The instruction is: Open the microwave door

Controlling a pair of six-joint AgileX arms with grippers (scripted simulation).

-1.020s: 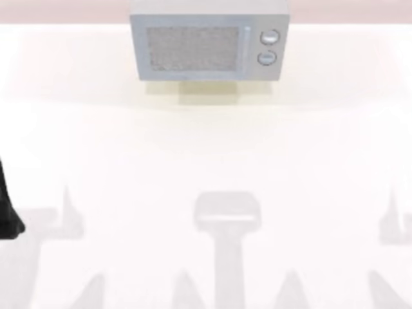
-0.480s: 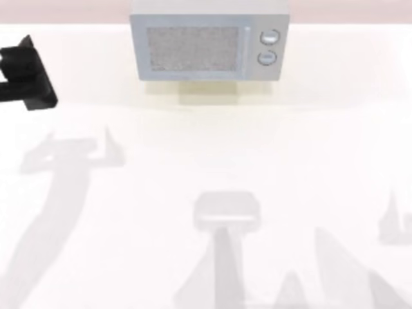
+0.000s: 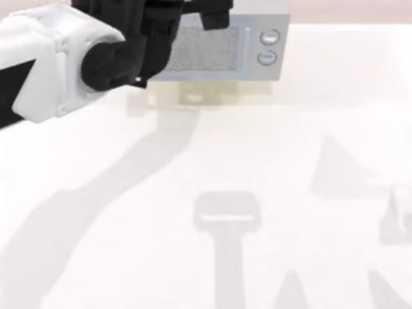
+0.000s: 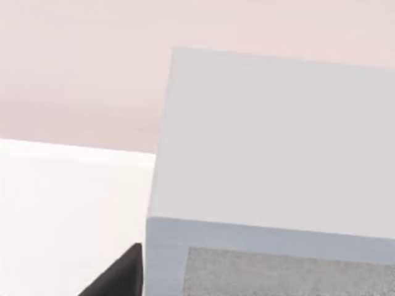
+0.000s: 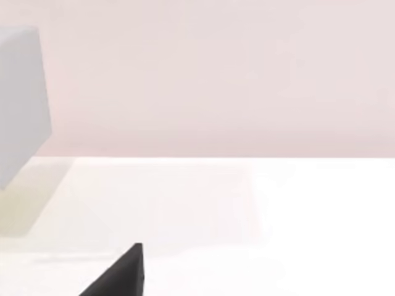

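The light-grey microwave (image 3: 257,71) stands at the table's far middle, two round knobs (image 3: 270,37) on its right panel. The microwave door (image 3: 212,51) lies flush with the front, its thin handle strip (image 3: 246,48) beside the knobs; its left part is hidden by my left arm. My left gripper (image 3: 187,24) hovers open over the microwave's left front, holding nothing. In the left wrist view the microwave's top (image 4: 278,142) and the mesh window (image 4: 278,274) fill the right part of the frame, one dark fingertip (image 4: 123,277) beside the left corner. My right arm is outside the top view.
The right wrist view has one dark fingertip (image 5: 123,274) over the bare white table (image 5: 247,216), the microwave's side (image 5: 18,98) far off and a pink wall behind. The white left arm link (image 3: 45,71) spans the table's far left.
My left arm has swung from the table's left edge up and rightward, and now covers the microwave's left front. The door has not moved.
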